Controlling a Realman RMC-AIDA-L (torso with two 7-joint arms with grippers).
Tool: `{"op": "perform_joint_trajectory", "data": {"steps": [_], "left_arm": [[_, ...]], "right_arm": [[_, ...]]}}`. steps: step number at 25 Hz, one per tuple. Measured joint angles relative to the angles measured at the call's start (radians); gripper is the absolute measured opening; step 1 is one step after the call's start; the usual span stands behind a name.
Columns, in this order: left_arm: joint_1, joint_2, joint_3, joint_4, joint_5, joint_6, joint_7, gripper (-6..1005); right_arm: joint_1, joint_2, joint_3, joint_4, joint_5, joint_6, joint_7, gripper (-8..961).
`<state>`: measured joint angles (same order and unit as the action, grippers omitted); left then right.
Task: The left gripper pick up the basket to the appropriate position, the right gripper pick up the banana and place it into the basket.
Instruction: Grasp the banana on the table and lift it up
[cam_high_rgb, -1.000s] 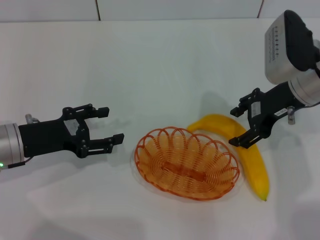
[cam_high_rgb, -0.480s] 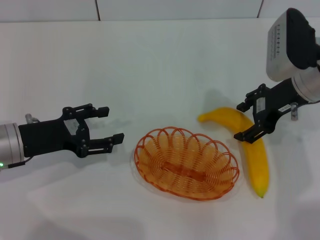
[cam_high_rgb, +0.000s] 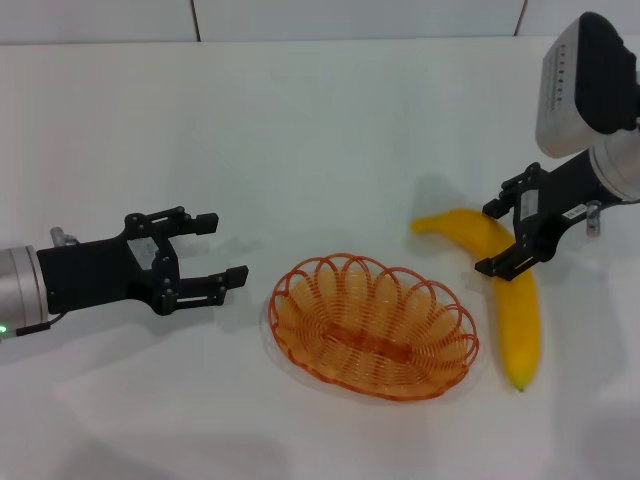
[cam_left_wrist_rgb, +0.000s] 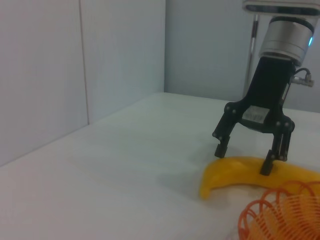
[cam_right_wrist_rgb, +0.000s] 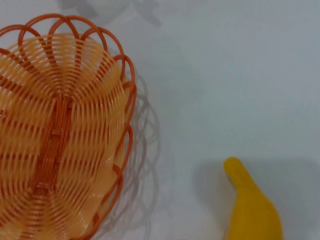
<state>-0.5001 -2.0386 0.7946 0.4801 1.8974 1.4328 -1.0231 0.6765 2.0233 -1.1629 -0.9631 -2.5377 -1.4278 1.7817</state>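
Note:
The orange wire basket rests on the white table in the head view, empty. My left gripper is open and hovers to the left of it, apart from the rim. The yellow banana lies on the table just right of the basket. My right gripper is open and straddles the banana's upper part, one finger on each side. The left wrist view shows that gripper standing over the banana beside the basket. The right wrist view shows the basket and the banana's stem end.
The white table runs back to a white wall. Bare table lies in front of the basket and between the basket and the left gripper.
My right gripper has moved right and slightly back, and the banana has slid with it away from the basket's rim. The left gripper and basket have not moved.

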Motion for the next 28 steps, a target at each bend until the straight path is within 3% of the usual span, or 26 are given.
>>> {"op": "perform_joint_trajectory", "data": {"steps": [24,28], "left_arm": [[0.003,0.001,0.0,0.0,0.0,0.0,0.0,816],[0.003,0.001,0.0,0.0,0.0,0.0,0.0,816]], "right_arm": [[0.025,0.002,0.013,0.032,-0.048,-0.007,0.03,831],[0.025,0.001,0.013,0.034,-0.051,-0.005,0.032,789]]}}
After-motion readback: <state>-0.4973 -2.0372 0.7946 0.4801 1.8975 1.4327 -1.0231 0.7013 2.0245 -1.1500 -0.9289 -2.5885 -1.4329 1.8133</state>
